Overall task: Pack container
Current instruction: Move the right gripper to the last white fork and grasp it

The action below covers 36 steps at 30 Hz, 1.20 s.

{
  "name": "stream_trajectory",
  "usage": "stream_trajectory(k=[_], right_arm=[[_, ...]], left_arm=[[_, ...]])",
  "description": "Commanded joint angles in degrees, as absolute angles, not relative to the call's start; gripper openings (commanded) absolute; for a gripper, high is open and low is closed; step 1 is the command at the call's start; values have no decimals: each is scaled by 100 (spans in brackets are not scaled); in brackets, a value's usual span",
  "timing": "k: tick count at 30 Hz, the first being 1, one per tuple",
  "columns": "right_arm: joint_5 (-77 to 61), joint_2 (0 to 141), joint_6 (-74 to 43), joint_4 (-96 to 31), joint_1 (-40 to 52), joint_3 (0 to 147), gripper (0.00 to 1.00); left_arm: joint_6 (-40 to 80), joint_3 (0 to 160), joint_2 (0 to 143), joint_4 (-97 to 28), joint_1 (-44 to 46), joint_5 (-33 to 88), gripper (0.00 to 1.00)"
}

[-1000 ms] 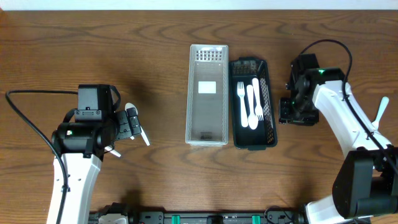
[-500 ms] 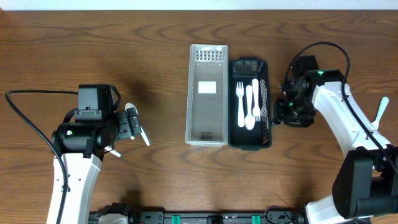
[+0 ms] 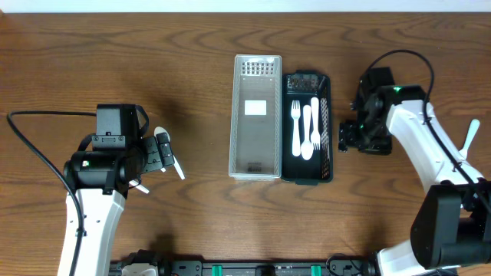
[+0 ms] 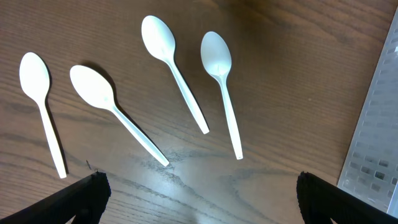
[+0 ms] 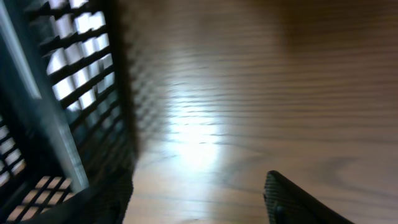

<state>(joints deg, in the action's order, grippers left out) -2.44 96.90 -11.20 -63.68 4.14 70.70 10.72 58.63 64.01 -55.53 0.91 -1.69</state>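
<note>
Dark wood of the bench (image 3: 192,77) all round, and closest in, from the left wrist, the left end effector (image 4: 200,190) hangs with its two black fingertips (image 4: 87,196) spread wide to the bottom corners, nothing between them. Just past them, four white spoons (image 4: 186,87) lie loose on the wood, bowls at the far end, none touching, and the perforated edge of the clear tray (image 4: 379,118) shows at the right. Over to the right wrist: the right end effector (image 5: 198,186) is parted too and holds nothing, with bare wood in the gap. One of its fingertips is right alongside the mesh wall of the black basket (image 5: 74,99); whether it touches, I cannot tell. From overhead, that end effector sits just beside the basket's right wall, about halfway along. The basket lies mid-bench, its long side against the clear tray on its left, and three white pieces of cutlery (image 3: 307,129) lie lengthwise inside it, side by side. Out past the right arm, a white utensil (image 3: 469,136) rests on the wood.
</note>
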Motion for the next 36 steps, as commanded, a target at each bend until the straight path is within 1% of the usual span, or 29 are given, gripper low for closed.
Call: stream_trajectory(k=[1, 2, 3, 7, 10, 15, 18, 21, 26, 36], right_arm=[[174, 9640, -1328, -6401, 67, 7605, 77], [172, 9625, -1328, -6418, -69, 7791, 93], [156, 9607, -1354, -6436, -198, 7961, 99], [178, 9588, -1374, -6462, -875, 8735, 99], [366, 9588, -1769, -6449, -1522, 9048, 99], [366, 9677, -1990, -6348, -2718, 9070, 99], [364, 9883, -1798, -6237, -3347, 9070, 99], [357, 10200, -1575, -6167, -3785, 9070, 99], [150, 10888, -1352, -5994, -4088, 9070, 99], [150, 11915, -779, -5546, -4119, 9070, 98]], left_arm=[[1127, 5931, 6399, -5568, 67, -191, 98], [1127, 5933, 6399, -5568, 67, -191, 98], [1127, 5933, 6399, -5568, 67, -191, 98], [1127, 5933, 6399, -5568, 67, -191, 98], [1127, 5931, 6399, -5568, 67, -191, 98], [1127, 5931, 6399, -5568, 67, -191, 98], [1127, 5931, 6399, -5568, 67, -191, 98], [1127, 5931, 6399, -5568, 67, -191, 98], [1127, 5933, 6399, -5570, 67, -191, 98], [1127, 5931, 6399, -5568, 67, -191, 98]])
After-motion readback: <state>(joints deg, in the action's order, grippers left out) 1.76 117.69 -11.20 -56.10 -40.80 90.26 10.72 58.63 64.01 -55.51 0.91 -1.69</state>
